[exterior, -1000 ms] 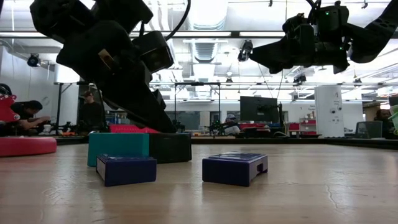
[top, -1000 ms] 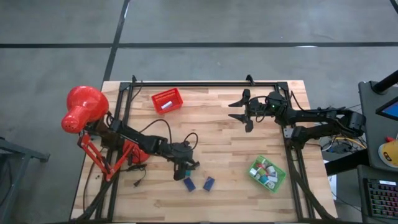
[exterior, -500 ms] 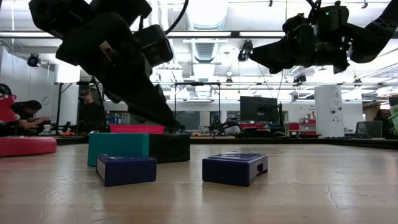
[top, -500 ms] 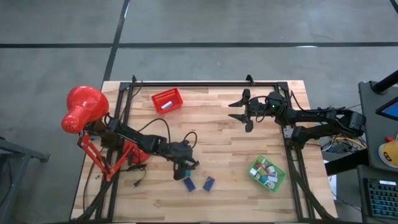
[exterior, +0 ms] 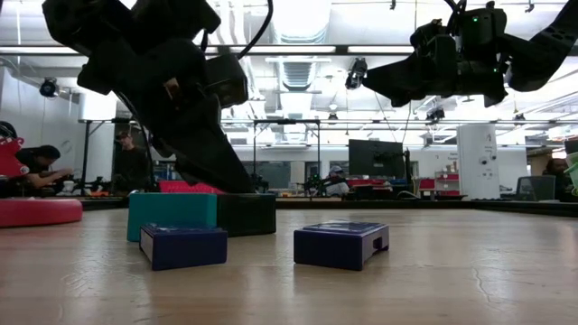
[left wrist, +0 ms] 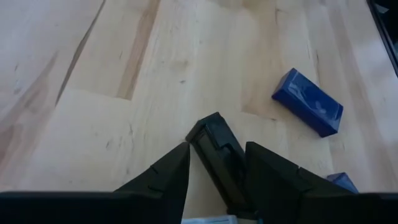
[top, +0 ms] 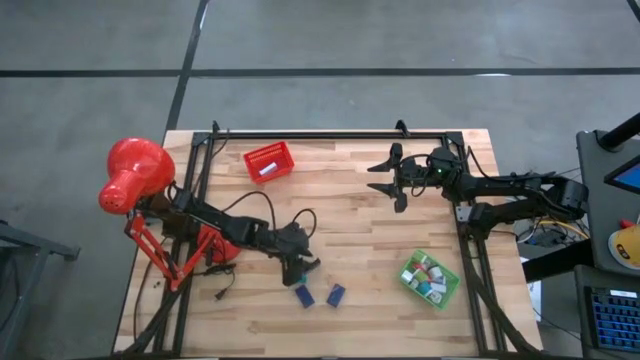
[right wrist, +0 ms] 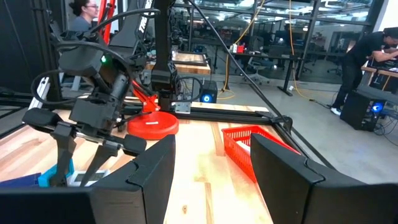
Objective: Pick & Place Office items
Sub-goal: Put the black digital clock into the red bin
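No readable text, labels, brands or numbers in any view. The two small navy blue blocks (exterior: 183,246) near the table's front edge show plain faces, the red plastic tray (top: 270,162) carries no marking, and the screens in the room behind the table are too far off to read.

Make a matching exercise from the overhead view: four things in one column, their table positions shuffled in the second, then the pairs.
Things:
1. red tray
2. green tray
3. red desk lamp
4. two navy blocks

Places:
A. near edge, middle
B. far side, left of centre
C. near right corner
D. left edge

Pairs: 1-B, 2-C, 3-D, 4-A
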`<act>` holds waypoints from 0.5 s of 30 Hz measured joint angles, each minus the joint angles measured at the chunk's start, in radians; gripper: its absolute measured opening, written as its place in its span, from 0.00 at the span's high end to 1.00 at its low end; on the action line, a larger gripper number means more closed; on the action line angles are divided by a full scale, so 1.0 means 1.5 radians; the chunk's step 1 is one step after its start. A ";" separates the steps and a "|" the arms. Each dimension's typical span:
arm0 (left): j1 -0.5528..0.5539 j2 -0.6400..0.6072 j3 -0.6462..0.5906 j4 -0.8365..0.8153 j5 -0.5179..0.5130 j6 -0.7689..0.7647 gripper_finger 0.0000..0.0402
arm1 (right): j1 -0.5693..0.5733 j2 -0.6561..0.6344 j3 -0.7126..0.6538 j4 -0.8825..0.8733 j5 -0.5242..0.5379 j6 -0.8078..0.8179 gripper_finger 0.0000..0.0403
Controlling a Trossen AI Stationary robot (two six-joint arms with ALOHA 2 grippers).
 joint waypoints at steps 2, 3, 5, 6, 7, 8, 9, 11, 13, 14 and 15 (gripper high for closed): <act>0.000 0.000 0.000 -0.004 0.000 0.000 0.59 | 0.000 0.000 0.000 0.000 0.000 0.000 0.50; -0.001 0.000 0.000 -0.006 0.000 0.000 0.59 | 0.000 0.000 0.000 0.000 0.000 0.000 0.50; -0.001 0.000 0.000 -0.009 0.001 0.000 0.59 | 0.000 0.000 0.000 0.000 0.000 0.000 0.50; -0.001 0.000 0.000 -0.012 0.001 0.000 0.59 | 0.000 0.000 0.000 0.000 0.000 0.000 0.50; -0.001 0.000 0.000 -0.012 0.001 0.000 0.59 | 0.000 0.000 0.000 0.000 0.000 0.000 0.50; -0.001 0.000 0.000 -0.012 0.001 0.000 0.59 | 0.000 0.000 0.000 0.000 0.000 0.000 0.50; -0.002 0.000 0.000 -0.012 0.001 0.003 0.59 | 0.000 0.000 0.000 0.000 0.000 0.000 0.50; -0.003 0.000 0.000 -0.012 0.005 0.010 0.59 | 0.000 0.000 0.000 0.000 0.000 0.000 0.50; -0.003 0.000 0.000 -0.012 0.010 0.011 0.59 | 0.000 0.000 0.000 0.000 0.000 0.000 0.50; -0.003 0.000 0.000 -0.012 0.015 0.011 0.59 | 0.000 0.000 0.000 0.000 0.000 0.000 0.50; -0.003 0.002 0.000 -0.011 0.020 0.012 0.59 | 0.000 0.000 0.000 0.000 0.000 0.000 0.50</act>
